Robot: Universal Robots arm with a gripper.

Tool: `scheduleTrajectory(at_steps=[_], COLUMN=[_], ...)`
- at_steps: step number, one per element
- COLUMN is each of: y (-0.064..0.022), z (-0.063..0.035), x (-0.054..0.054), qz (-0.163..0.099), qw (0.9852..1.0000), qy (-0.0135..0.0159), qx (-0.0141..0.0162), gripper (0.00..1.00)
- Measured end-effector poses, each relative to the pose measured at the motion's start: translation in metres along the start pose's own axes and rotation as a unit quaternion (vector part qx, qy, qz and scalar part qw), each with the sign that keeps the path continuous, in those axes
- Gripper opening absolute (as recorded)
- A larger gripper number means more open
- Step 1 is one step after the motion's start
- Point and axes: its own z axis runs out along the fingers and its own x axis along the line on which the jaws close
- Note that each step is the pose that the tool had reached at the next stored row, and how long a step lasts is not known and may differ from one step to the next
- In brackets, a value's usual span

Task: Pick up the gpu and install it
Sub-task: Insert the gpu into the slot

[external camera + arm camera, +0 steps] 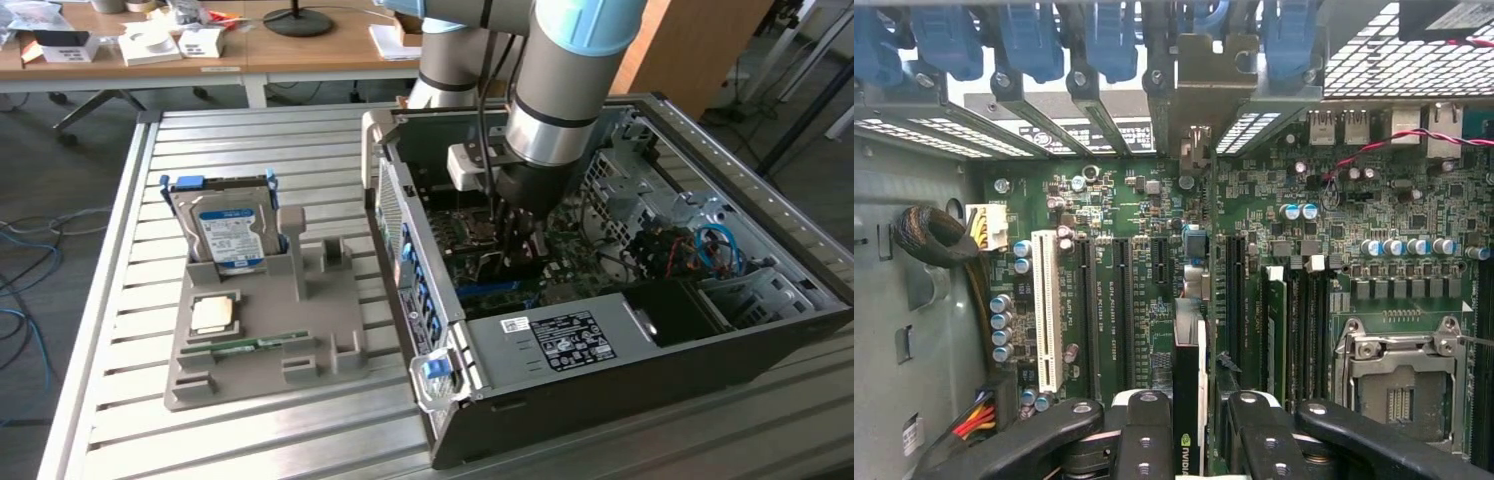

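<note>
My gripper [1189, 425] is down inside the open computer case [641, 330], its two black fingers [1144, 430] pinching the gpu [1188, 400] between them. The gpu is seen edge-on: thin, black with a pale grey edge strip and a small logo on the black face near my fingers. It stands upright on its edge over the green motherboard [1104, 210], long axis running along the dark expansion slots [1124, 300], its far end pointing toward the rear bracket wall [1194, 90] with the blue clips. Probably seated in or just above a slot; contact is hidden. Case sits at the slatted table's [240, 420] edge, on the exterior view's right.
</note>
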Motion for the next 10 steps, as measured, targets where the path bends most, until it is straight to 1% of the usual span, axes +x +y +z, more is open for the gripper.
scheduleTrajectory(at_steps=[4,7,10], y=[0.0,0.0,0.0], z=[0.0,0.0,0.0], x=[0.0,0.0,0.0], qz=[0.004,0.004,0.004], qw=[1.0,1.0,1.0], qy=[0.0004,0.0022,0.0033], qx=[0.0,0.0001,0.0002], gripper=[0.26,0.26,0.26])
